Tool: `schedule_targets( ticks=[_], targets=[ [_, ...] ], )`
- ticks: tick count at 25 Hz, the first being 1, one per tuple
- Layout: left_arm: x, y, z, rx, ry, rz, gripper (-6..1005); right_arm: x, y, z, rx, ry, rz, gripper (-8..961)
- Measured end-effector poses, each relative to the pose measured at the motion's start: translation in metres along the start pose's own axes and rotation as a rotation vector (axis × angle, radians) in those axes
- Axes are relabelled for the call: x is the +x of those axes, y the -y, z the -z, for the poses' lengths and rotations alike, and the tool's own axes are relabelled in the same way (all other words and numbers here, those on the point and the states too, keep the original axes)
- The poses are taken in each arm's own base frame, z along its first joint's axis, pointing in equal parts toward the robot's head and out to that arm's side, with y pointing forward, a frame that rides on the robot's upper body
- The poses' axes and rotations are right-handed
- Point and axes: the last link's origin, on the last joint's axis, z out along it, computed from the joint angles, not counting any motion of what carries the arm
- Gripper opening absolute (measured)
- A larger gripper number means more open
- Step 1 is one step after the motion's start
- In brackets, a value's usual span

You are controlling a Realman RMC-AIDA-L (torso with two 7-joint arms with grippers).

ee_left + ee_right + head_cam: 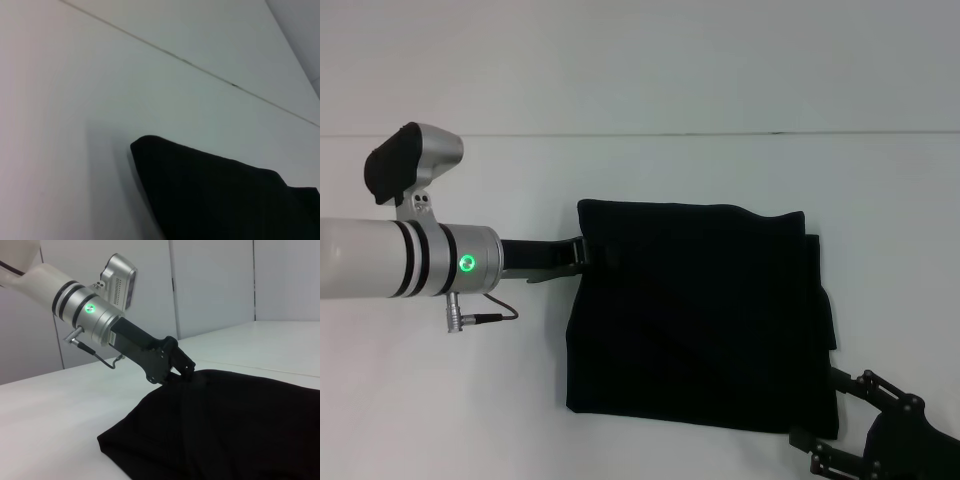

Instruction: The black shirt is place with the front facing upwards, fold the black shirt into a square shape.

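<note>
Where left end effector (pixel 582 255) touches: black shirt (pixel 700 320).

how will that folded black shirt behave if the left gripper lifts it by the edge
The black shirt would likely sag and unfold, since it lies as limp, loosely stacked layers. It probably weighs little. The left gripper sits at one edge, so lifting there would likely drag the rest.

There is one black shirt (pixel 700 320) on one white table (pixel 440 400). There are two robot arms, with one left gripper (pixel 582 252) and one right gripper (pixel 840 425)
</note>
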Motion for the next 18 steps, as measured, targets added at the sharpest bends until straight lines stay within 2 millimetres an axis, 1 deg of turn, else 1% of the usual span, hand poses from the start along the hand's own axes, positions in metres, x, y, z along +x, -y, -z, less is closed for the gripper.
schedule_targets(
  ticks=[4,9,13,18],
  targets=[
    [0.000,-0.001,-0.001,-0.007,-0.007,0.008,199,0.000,0.000,0.000,0.001,0.001,0.001,909],
    [0.005,-0.005,-0.002,-0.033,-0.063,0.034,151,-0.001,0.001,-0.001,0.003,0.005,0.002,909],
    [0.013,-0.007,-0.004,-0.030,-0.123,0.044,143,-0.002,0.001,-0.002,0.001,0.008,0.004,909],
    [0.021,0.000,-0.002,-0.002,-0.203,0.076,134,-0.003,0.001,-0.002,-0.001,0.009,0.006,909]
  ],
)
